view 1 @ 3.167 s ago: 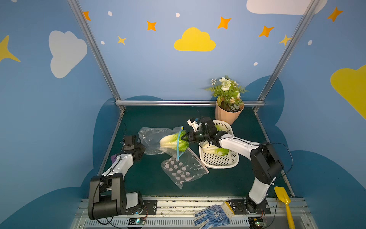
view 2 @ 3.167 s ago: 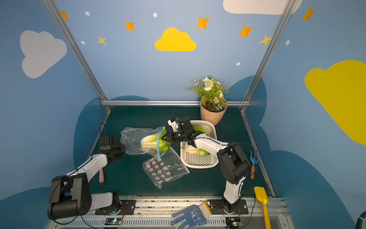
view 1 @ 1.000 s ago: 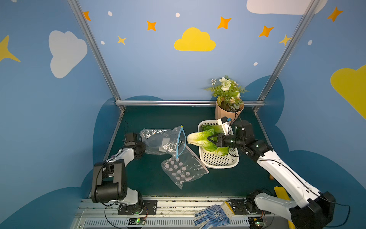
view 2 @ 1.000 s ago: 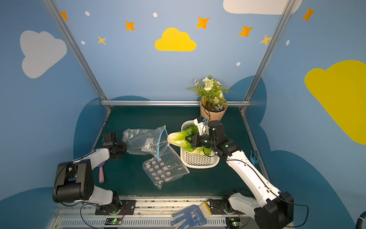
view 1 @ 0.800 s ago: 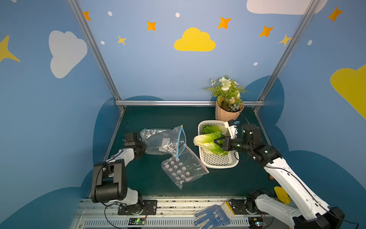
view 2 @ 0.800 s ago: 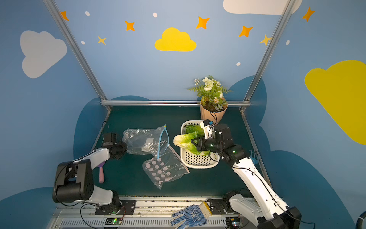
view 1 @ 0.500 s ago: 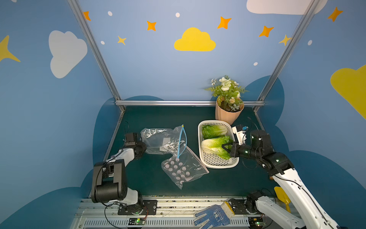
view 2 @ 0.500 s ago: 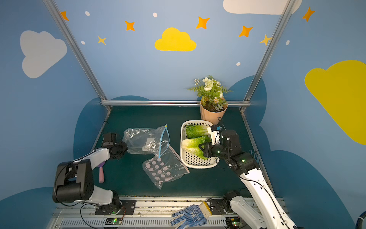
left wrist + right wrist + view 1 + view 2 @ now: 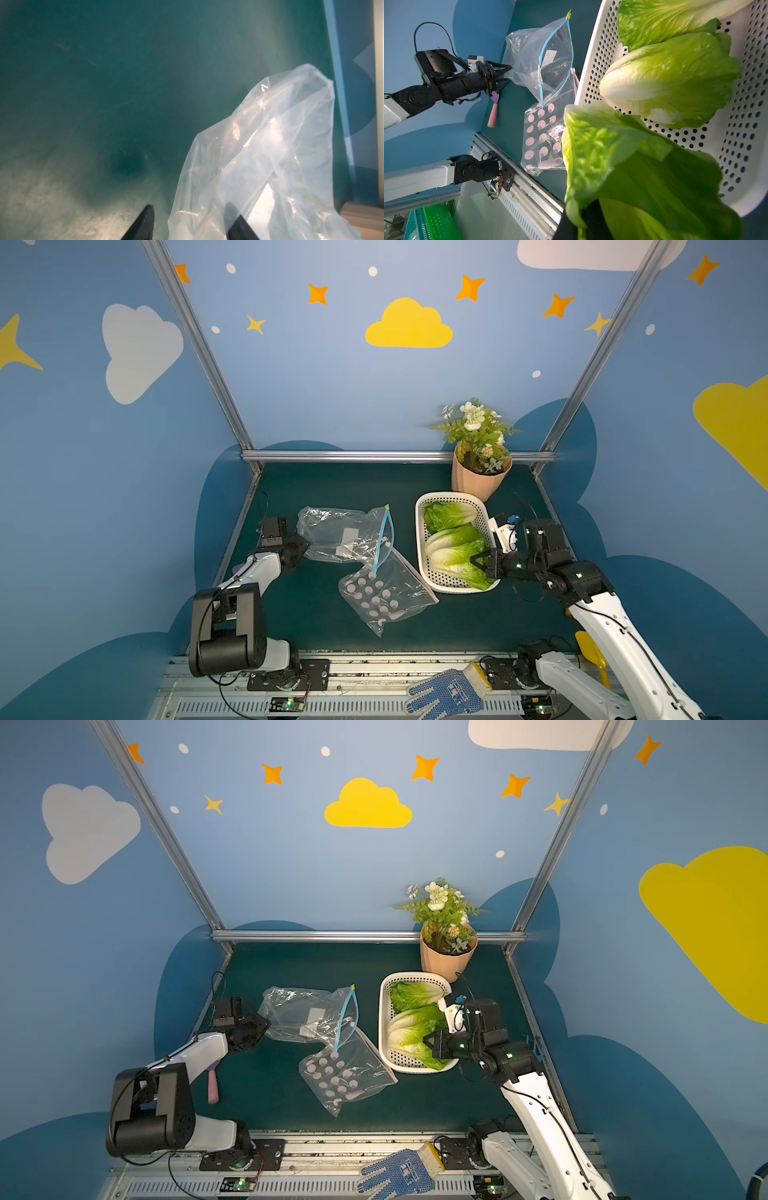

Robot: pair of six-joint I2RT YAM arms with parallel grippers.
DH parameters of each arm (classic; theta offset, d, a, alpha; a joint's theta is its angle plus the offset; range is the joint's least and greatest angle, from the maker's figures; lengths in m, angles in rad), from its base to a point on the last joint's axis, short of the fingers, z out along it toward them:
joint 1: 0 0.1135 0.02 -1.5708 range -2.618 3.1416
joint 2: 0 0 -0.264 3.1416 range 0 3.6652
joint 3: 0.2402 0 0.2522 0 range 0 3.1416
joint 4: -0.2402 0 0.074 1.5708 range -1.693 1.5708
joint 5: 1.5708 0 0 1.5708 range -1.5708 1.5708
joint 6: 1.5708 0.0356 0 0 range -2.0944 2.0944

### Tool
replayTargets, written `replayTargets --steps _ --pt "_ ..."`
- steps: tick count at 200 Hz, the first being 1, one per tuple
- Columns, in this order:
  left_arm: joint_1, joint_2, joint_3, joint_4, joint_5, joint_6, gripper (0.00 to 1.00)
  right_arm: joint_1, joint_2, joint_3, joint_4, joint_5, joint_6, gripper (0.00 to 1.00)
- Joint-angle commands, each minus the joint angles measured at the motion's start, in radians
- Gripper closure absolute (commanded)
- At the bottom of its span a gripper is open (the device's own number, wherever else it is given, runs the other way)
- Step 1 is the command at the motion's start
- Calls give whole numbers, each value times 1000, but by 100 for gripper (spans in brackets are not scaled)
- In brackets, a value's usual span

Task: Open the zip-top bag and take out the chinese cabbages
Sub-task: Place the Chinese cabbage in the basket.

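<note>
The clear zip-top bag [image 9: 340, 537] lies slack on the green mat with its blue zip mouth gaping, and nothing green shows inside. My left gripper [image 9: 305, 545] is at the bag's left corner, jaws apart; in the left wrist view the film [image 9: 270, 155] drapes over one finger. Three chinese cabbages are in the white basket [image 9: 419, 556]: a far one [image 9: 451, 514], a middle one [image 9: 453, 537] and a near one [image 9: 459, 570]. My right gripper [image 9: 476, 562] is shut on the near cabbage's leaves [image 9: 633, 166], low over the basket's near end.
A second clear bag of pink discs [image 9: 382, 593] lies in front of the zip-top bag. A potted white-flowered plant [image 9: 478, 456] stands behind the basket. A pink-handled tool [image 9: 212, 1085] lies under the left arm. A blue glove [image 9: 446, 695] and yellow spatula [image 9: 594, 655] sit at the front.
My right gripper carried a cabbage rightward from beside the bag and lowered it into the basket's near end. My left gripper, shut on the bag's corner before, has opened.
</note>
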Motion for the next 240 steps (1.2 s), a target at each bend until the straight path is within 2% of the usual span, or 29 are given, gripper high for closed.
replayTargets --steps 1,22,48,100,153,169,182,218,240 --pt "-5 -22 13 -18 -7 5 32 -12 20 -8 5 -47 -31 100" --pt "-5 -27 13 -22 -19 3 21 -20 37 -13 8 -46 -44 100" --pt "-4 -25 18 -26 -22 5 13 -36 57 -41 40 -70 -49 100" --pt "-5 -24 21 -31 -27 6 6 -68 119 -68 65 -147 -72 100" --pt "-5 -40 32 -46 -30 8 2 -117 197 -84 73 -154 -99 100" --pt "-5 -45 35 -50 -34 6 2 -127 229 -79 67 -142 -101 90" --pt "-6 -47 36 -53 -35 8 1 -132 254 -71 54 -141 -112 85" --pt "-5 -50 38 -57 -38 10 0 -138 311 -38 1 -106 -139 57" --pt "-5 -47 40 -62 -43 12 0 -137 319 -19 -29 -61 -145 46"
